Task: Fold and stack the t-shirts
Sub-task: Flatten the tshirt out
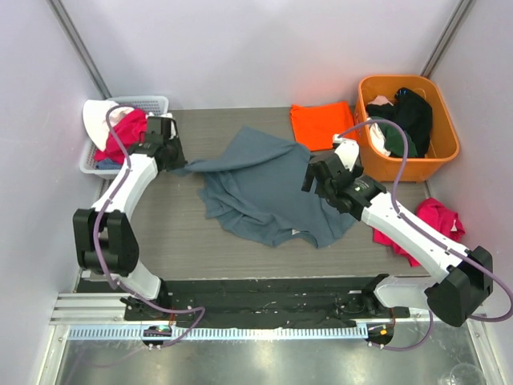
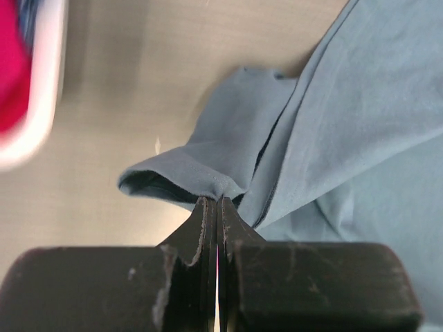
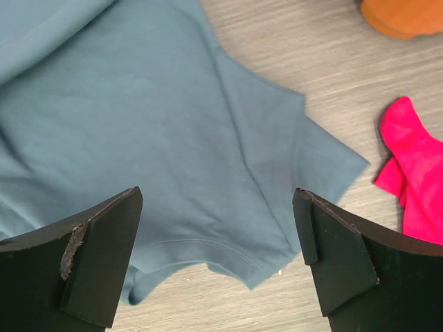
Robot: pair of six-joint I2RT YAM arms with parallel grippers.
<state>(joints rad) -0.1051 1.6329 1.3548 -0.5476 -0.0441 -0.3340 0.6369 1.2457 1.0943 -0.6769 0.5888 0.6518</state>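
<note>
The slate blue-grey t-shirt (image 1: pixel 264 188) lies crumpled in the middle of the table, one corner drawn out to the left. My left gripper (image 1: pixel 178 164) is shut on that corner; in the left wrist view the cloth (image 2: pixel 332 124) bunches right at the closed fingertips (image 2: pixel 218 200). My right gripper (image 1: pixel 316 173) hovers open over the shirt's right side. In the right wrist view its fingers (image 3: pixel 218 200) stand wide apart above a hemmed edge of the shirt (image 3: pixel 138 117), holding nothing. The bright orange t-shirt (image 1: pixel 321 124) lies folded flat at the back right.
An orange plastic tub (image 1: pixel 445 148) with dark and white clothes stands at the back right. A white basket (image 1: pixel 148 103) with pink and white garments sits at the back left. A pink garment (image 1: pixel 437 224) lies by the right arm. Bare table (image 1: pixel 184 233) shows in front of the shirt.
</note>
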